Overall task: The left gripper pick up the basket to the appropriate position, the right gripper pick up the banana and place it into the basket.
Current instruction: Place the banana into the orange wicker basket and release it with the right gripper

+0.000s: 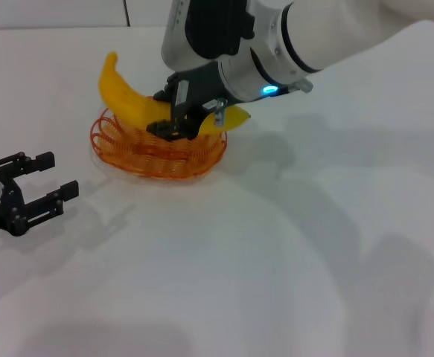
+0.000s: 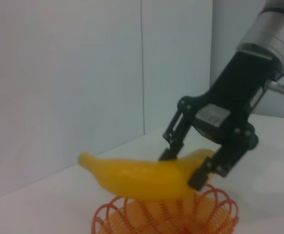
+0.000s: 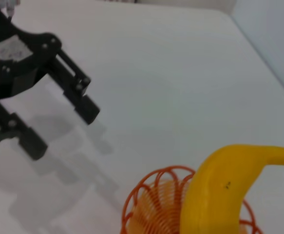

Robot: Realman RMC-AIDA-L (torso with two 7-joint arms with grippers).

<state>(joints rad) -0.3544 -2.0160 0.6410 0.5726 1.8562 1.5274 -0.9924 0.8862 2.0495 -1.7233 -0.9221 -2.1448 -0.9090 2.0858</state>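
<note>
The right gripper [image 1: 178, 119] has its fingers clamped across the banana [image 1: 127, 100], a smooth, bright yellow curve whose pointed ends jut out either side of the fingers. Directly beneath them sits the basket [image 1: 157, 152], looped orange wire with a scalloped rim, on the white bench [image 1: 276, 260]. The left gripper [image 1: 42, 186] rests apart, fingers spread.

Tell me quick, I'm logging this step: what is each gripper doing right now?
Left gripper: open, holding nothing, off to the side of the basket.
Right gripper: shut on the banana, holding it over the basket.
</note>
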